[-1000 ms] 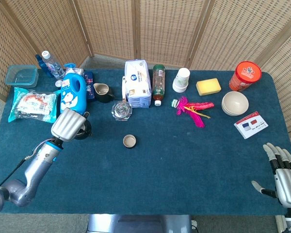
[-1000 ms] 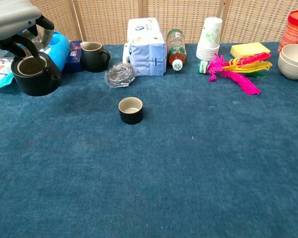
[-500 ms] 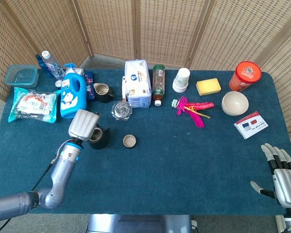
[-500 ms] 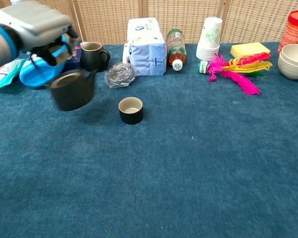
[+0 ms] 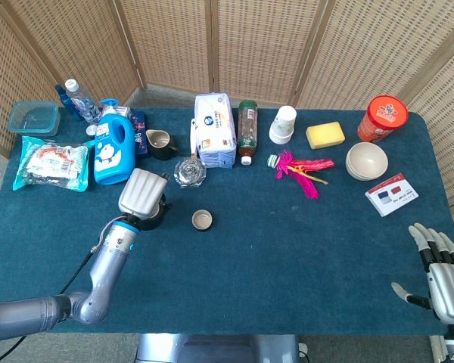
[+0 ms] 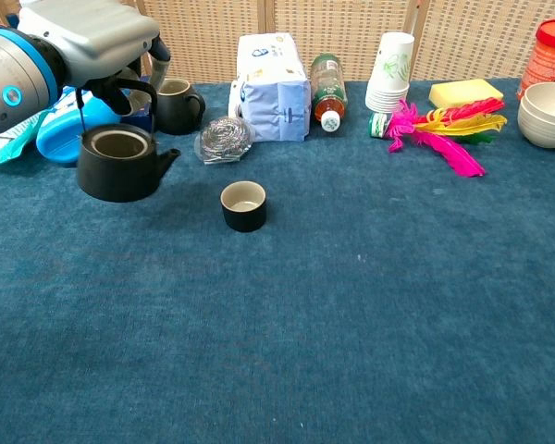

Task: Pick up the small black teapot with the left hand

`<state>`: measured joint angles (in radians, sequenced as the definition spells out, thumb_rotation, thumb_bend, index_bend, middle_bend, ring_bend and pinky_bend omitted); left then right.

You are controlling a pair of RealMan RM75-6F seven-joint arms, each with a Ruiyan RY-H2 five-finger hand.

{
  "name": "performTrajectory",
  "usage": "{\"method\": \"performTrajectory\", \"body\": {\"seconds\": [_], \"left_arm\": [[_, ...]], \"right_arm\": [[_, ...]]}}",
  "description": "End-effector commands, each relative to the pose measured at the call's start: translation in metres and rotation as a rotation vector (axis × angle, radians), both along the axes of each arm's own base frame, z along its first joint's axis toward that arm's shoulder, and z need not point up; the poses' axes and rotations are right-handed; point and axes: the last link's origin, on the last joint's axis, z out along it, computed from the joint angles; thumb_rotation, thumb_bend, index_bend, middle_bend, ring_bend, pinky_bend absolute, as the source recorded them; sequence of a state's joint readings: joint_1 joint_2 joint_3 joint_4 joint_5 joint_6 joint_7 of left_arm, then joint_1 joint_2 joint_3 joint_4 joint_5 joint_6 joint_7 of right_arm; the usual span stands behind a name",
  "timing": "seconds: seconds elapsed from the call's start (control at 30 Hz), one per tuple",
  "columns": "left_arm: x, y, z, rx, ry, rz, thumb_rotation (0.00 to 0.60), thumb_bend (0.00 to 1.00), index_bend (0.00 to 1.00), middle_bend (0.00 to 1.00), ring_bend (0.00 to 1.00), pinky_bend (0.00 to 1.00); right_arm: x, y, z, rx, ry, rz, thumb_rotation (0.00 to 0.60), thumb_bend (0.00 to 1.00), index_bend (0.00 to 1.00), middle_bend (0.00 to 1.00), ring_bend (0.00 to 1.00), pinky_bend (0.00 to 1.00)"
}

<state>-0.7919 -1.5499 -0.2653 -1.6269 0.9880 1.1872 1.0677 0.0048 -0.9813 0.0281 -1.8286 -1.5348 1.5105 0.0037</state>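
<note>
From the head view, your left hand (image 5: pixel 143 193) sits over the small black teapot (image 5: pixel 150 212) on the left half of the bench (image 5: pixel 287 249), just left of the small brown cup (image 5: pixel 202 220) and nearer to you than the blue detergent bottle (image 5: pixel 113 148) and the crumpled foil ball (image 5: pixel 190 172). The hand's back hides most of the pot here, so you cannot judge the grasp from above. Your right hand (image 5: pixel 439 276) is at the near right corner, fingers spread and holding nothing, well apart from the white bowls (image 5: pixel 366 160) and the card (image 5: pixel 392 196). From the chest view, the picture is clearer: the left hand (image 6: pixel 97 42) has its fingers hooked around the thin bail handle above the teapot (image 6: pixel 117 164), whose lid is off and whose spout points right toward the cup (image 6: pixel 243 204). The pot hangs upright beneath the hand, in front of the dark mug (image 6: pixel 176 104) and the blue bottle (image 6: pixel 69 125). Its base hangs clear of the cloth. As a judgement, the grasp is made and the pick is complete. What remains is to keep the raised pot level.
</note>
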Motion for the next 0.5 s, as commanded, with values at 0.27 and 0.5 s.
{"method": "performTrajectory", "body": {"seconds": [0.27, 0.5], "left_arm": [[0.001, -0.010, -0.007, -0.045, 0.014, -0.036, 0.600, 0.68, 0.76, 0.88, 0.79, 0.97], [-0.001, -0.014, -0.007, -0.054, 0.032, -0.061, 0.600, 0.68, 0.76, 0.88, 0.79, 0.97]], "right_arm": [[0.000, 0.000, -0.001, 0.002, 0.004, -0.002, 0.600, 0.00, 0.00, 0.00, 0.00, 0.00], [0.001, 0.000, -0.001, -0.001, 0.004, -0.001, 0.600, 0.00, 0.00, 0.00, 0.00, 0.00]]}}
